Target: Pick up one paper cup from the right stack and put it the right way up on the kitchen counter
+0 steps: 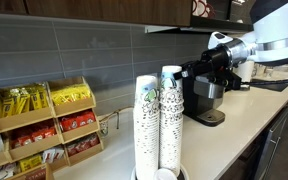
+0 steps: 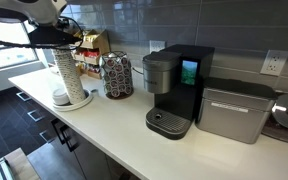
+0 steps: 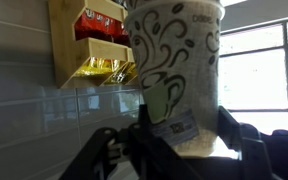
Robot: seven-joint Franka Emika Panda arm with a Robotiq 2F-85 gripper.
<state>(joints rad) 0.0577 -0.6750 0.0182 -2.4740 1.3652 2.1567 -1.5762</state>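
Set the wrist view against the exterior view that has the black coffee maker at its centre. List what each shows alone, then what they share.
Only the wrist view: a paper cup close up, its dark swirls and green logo legible, with dark fingers on either side of it.
Only that exterior view: the coffee maker, a grey appliance, the pod holder, a wall outlet, the kitchen counter, and the whole cup column beneath the gripper.
Both: printed cups, the wooden snack rack and the grey tiled wall.
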